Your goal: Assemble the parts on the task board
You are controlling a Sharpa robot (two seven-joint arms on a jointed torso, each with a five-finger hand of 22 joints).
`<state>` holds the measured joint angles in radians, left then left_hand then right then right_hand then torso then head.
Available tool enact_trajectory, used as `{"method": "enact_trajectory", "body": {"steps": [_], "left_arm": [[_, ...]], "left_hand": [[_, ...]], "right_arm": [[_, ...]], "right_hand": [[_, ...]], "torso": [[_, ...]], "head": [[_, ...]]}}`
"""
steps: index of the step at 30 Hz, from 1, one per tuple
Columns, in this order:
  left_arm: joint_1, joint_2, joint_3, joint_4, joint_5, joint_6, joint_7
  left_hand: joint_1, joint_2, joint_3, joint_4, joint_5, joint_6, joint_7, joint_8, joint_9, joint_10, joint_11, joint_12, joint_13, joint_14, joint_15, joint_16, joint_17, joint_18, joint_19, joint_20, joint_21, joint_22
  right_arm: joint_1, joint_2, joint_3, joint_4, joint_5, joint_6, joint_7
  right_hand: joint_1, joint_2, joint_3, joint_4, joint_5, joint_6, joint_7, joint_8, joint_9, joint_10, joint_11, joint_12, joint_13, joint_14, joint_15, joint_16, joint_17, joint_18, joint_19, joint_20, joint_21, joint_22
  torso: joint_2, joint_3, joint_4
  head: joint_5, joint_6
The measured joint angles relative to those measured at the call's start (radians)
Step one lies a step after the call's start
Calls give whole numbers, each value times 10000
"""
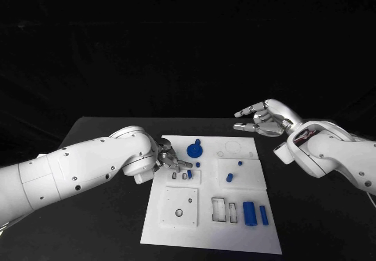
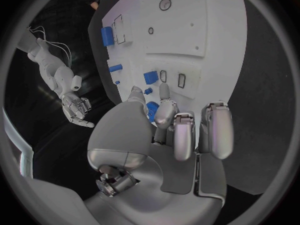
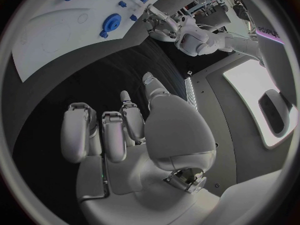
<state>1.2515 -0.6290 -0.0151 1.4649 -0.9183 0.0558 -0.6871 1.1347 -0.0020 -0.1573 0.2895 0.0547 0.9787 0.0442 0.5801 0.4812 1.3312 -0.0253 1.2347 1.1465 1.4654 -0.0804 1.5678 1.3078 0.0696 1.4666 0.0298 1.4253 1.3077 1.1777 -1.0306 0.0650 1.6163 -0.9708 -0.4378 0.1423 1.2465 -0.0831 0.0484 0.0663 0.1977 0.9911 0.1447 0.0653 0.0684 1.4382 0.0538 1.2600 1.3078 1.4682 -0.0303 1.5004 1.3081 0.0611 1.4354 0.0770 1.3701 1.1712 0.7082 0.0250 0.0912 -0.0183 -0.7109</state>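
The task board [image 1: 205, 228] is a flat, matte white plate lying on the black table [image 1: 102, 228], and everything below is placed against it. At its near end sit two square raised panels: one with a small round hole, the other with two narrow rectangular slots. Just beside the slotted panel lie two blue cylinders side by side, a thick cylinder [image 1: 249, 213] and a thin rod [image 1: 264, 215], both smooth and glossy.

Toward the board's middle stands a short blue peg [image 1: 230, 177] on a square panel, with a tiny blue stud [image 1: 239, 162] just beyond it. Across from them, at the board's left edge, the left hand [image 1: 168, 160] hovers over a small slotted panel, its silver fingers curled above a small blue piece [image 1: 189, 174] still on the board.

Further off lies a blue gear [image 1: 195, 148], round and toothed, beside a faint circular recess.

Beyond the board's far right corner, the right hand [image 1: 262, 120] hangs above the table, fingers apart, holding nothing.
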Motion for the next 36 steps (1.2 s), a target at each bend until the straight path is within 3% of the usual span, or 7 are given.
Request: {"method": "enact_trajectory", "body": {"steps": [12, 19, 22, 28, 36], "left_arm": [[132, 522, -17, -505, -163, 340, -73], [139, 763, -38, -709, -211, 578, -90], [140, 834, -47, -774, -236, 684, -93], [140, 908, -55, -834, -279, 841, -98], [141, 1020, -60, -891, -313, 976, -101]], "left_hand": [[139, 139, 0, 0, 483, -232, 18, 257, 370, 0, 0, 0, 11, 0, 0, 0, -1, 0, 0, 1, 0, -1], [210, 205, 0, 0, 546, -232, 18, 392, 516, 0, 0, 86, 75, 0, 1, 0, -2, 0, 0, 1, 67, -2], [257, 176, 0, 0, 546, -232, 18, 395, 549, 27, -26, 88, 87, -1, 1, 0, -2, -153, -1, 1, 67, -3], [257, 176, 0, 0, 546, -253, -2, 432, 590, 36, -35, 121, 112, -1, 1, 0, -3, -153, -1, 1, 87, -3], [338, 177, 1, 0, 890, -304, -53, 603, 831, 71, -71, 143, 154, 2, -73, 0, -4, -152, 1, -71, 115, 5]], "right_arm": [[3, 79, -10, -91, -61, 424, -278], [3, 130, -17, -125, -80, 560, -366], [3, 136, -18, -139, -85, 596, -392], [4, 151, -21, -156, -92, 637, -419], [4, 211, -24, -208, -98, 671, -441]], "right_hand": [[0, 0, 0, 0, 57, 0, 0, 0, 1, 1, 0, 0, 0, 0, 0, 2, -2, 0, 0, 0, 0, -21], [0, 0, -28, 28, 57, 0, 0, 0, 11, 1, 0, -40, -1, 0, 0, 2, -3, 0, 1, 0, -44, -65], [-1, 0, -27, 28, 57, 0, 0, 0, 10, 1, 0, -40, -1, 0, 0, 2, -3, -1, 1, 0, -44, -65], [0, 0, -27, 28, 56, 0, 0, 0, 10, 1, 0, -39, -1, 0, 0, -35, -4, 0, 1, 0, -44, -65], [-1, 0, -69, 69, 100, 1, 0, 0, 19, 1, 0, -39, -1, 0, 0, -35, -4, 0, 1, 0, -44, -75]], "torso": [[11, -7, 43], [21, -10, 54], [22, -11, 61], [23, -6, 74], [32, -1, 84]], "head": [[-30, -42], [-39, -63], [-47, -81], [-61, -102], [-90, -125]]}}
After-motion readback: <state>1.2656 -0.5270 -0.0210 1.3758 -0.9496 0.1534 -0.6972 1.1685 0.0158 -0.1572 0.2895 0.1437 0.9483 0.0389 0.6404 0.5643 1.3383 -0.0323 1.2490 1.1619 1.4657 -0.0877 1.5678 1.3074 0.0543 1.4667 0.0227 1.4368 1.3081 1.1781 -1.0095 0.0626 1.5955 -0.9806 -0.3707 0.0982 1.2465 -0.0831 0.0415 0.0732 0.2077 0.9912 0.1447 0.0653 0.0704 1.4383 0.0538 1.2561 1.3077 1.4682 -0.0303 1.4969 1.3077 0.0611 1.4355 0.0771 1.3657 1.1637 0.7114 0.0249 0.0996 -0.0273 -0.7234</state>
